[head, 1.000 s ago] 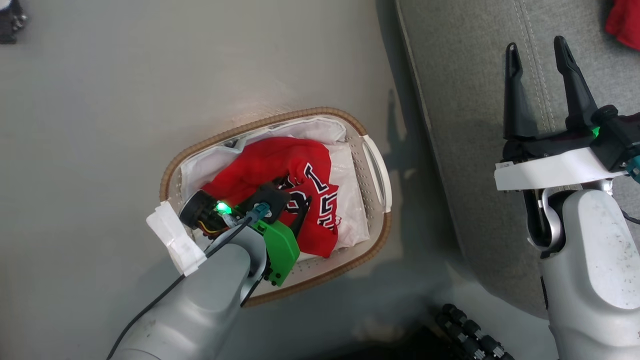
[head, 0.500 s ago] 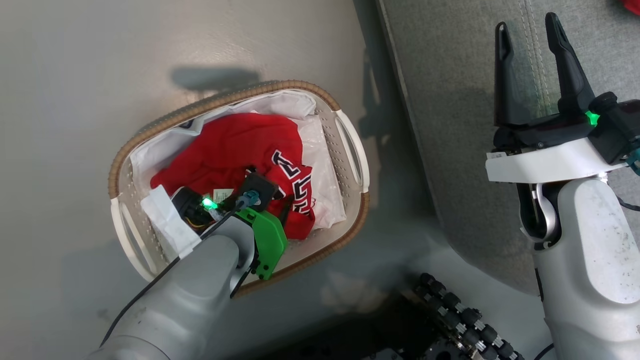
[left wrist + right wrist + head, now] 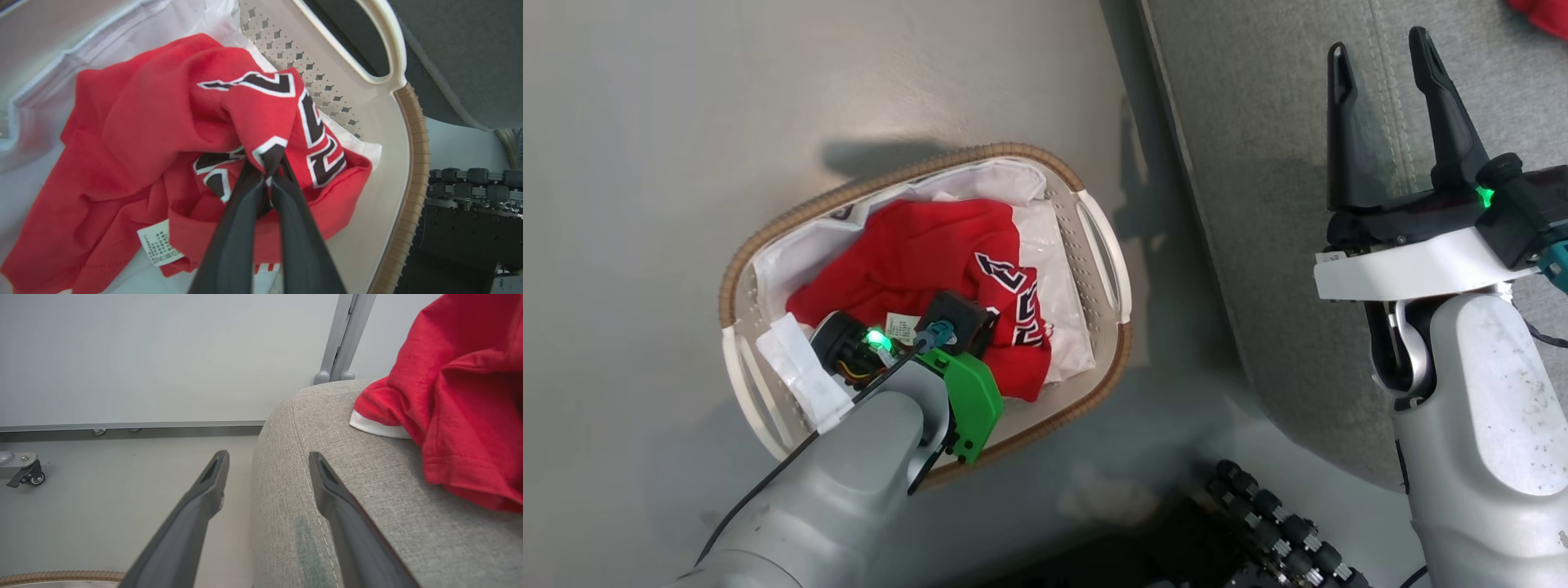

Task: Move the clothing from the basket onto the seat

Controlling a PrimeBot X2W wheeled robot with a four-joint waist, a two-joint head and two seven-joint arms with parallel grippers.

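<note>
The left tool (image 3: 267, 169), clenched on a fold of the red jersey (image 3: 163, 122) lying in the basket (image 3: 737, 269), is the nearer arm, and the seat (image 3: 1258, 163) lies just beside the basket's right side, under the spread, empty right tool (image 3: 1378, 45).

Right forearm (image 3: 1486, 425): smooth silver-grey shell, dark specks. Left forearm (image 3: 849, 490): same grey shell, green plastic plate (image 3: 970, 400), white bracket (image 3: 800, 380), teal connector (image 3: 941, 333), thin black cable (image 3: 760, 498), green light (image 3: 876, 336). Right tool (image 3: 1378, 45): long tapered black fingers (image 3: 1443, 122), white mount (image 3: 1405, 273). Left tool (image 3: 268, 163): matching dark fingers. Black base (image 3: 1282, 531): rows of studded rollers.
</note>
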